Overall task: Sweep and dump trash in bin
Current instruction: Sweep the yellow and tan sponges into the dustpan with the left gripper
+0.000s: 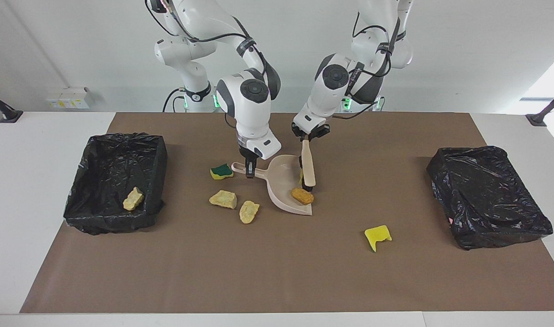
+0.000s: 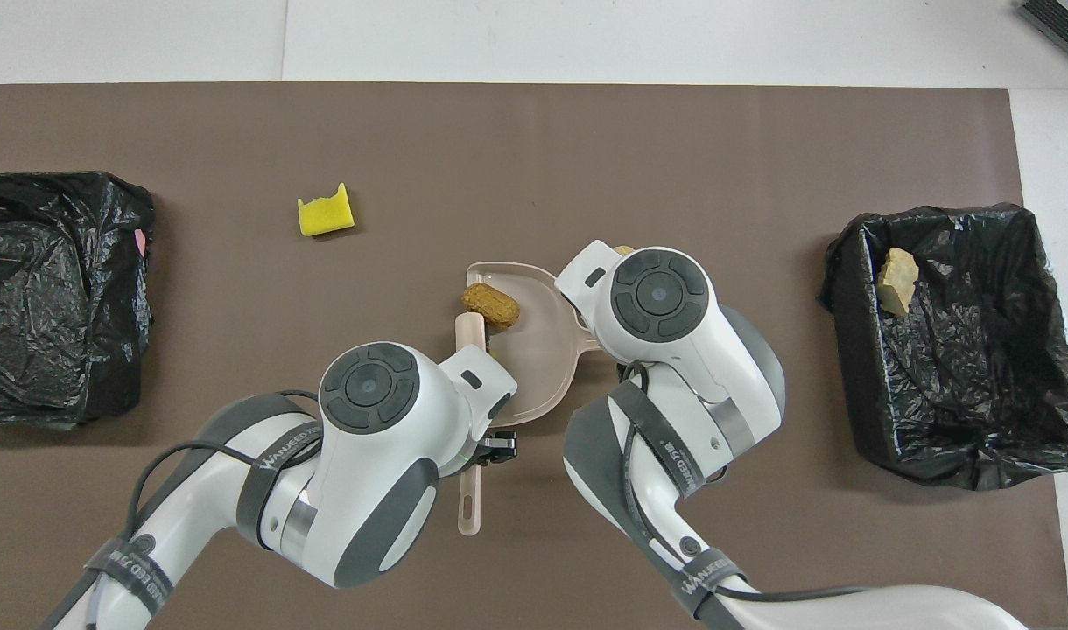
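A brown paper sheet point(image 1: 277, 272) covers the white worktop point(image 1: 41, 254) before a plain pale wall. The right hand point(image 1: 249, 171) grips the beige plastic dustpan point(image 1: 281, 181) by its handle; the left hand point(image 1: 309, 135) is clamped on the brush point(image 1: 308, 165). The orange-brown lump point(image 1: 302, 195) lies at the pan's lip. Crumpled black liners cloak both bins; the bin point(image 1: 116, 181) at the facing view's nine o'clock holds one tan chunk point(image 1: 133, 199). Arms hide most of the other scraps from overhead.

The dustpan point(image 1: 284, 184) and brush point(image 1: 307, 165) look like smooth beige plastic. Both bins point(image 1: 116, 181) wear glossy, crinkled black plastic bags. The brown table cover point(image 1: 277, 272) is matt, like paper. The yellow sponge scrap point(image 1: 378, 235) looks porous.
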`<state>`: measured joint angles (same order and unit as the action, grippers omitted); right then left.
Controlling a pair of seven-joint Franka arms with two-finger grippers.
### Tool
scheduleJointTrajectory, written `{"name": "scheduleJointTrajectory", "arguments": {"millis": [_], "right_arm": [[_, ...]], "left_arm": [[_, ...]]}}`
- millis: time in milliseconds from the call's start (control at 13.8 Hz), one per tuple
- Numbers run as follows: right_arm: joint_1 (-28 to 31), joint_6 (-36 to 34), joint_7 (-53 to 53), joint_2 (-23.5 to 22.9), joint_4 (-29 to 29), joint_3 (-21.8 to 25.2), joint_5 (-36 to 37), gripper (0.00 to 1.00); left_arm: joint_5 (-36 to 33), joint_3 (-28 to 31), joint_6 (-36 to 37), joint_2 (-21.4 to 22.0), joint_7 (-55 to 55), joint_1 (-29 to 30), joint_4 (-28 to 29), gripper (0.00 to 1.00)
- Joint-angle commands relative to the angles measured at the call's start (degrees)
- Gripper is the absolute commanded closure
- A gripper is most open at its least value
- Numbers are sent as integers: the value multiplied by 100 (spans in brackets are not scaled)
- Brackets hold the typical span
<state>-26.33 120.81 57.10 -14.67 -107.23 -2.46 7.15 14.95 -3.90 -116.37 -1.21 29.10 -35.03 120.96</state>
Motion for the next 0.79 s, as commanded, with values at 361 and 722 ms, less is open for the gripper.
{"name": "scheduleJointTrajectory", "arguments": {"millis": [361,722], "right_arm": [[75,215,513,-106,9,-27,-118,100],[66,171,504,-97,9,-27,-118,100]], "left_arm": [[-123,127,1266,323,-141,1014,-837,100],[-1772,127,679,95,-2578,2121,-942,100]]}}
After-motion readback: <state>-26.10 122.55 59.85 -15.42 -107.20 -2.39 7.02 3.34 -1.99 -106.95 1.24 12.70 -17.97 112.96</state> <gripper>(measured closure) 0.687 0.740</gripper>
